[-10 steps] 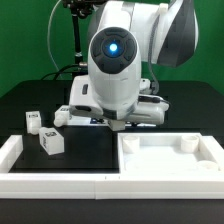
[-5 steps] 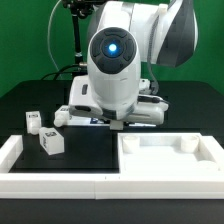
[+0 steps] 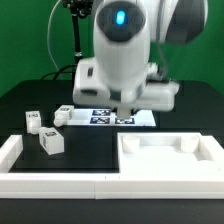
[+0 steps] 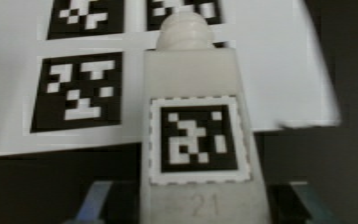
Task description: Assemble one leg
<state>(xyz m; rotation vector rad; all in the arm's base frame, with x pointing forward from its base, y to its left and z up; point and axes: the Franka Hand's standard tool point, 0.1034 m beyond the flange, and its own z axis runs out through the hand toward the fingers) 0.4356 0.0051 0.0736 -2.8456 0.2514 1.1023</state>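
Note:
In the wrist view a white leg (image 4: 194,90) with a black-and-white tag on its face stands between my fingers (image 4: 101,202). My gripper (image 4: 197,206) is shut on its square end, above the marker board (image 4: 34,40). In the exterior view the gripper (image 3: 123,108) hangs over the marker board (image 3: 100,117), mostly hidden under the arm's body. Three more legs lie on the black table at the exterior view's left: one (image 3: 33,122) farthest left, one (image 3: 51,143) nearer the front, one (image 3: 62,116) by the board.
A large white tray-like part (image 3: 168,172) with raised corners lies at the front right of the exterior view. A white rail (image 3: 14,152) borders the front and left of the table. A lamp stand (image 3: 78,40) rises at the back.
The arm has risen and shifted toward the exterior view's right. The marker board, hidden under the arm before, now shows.

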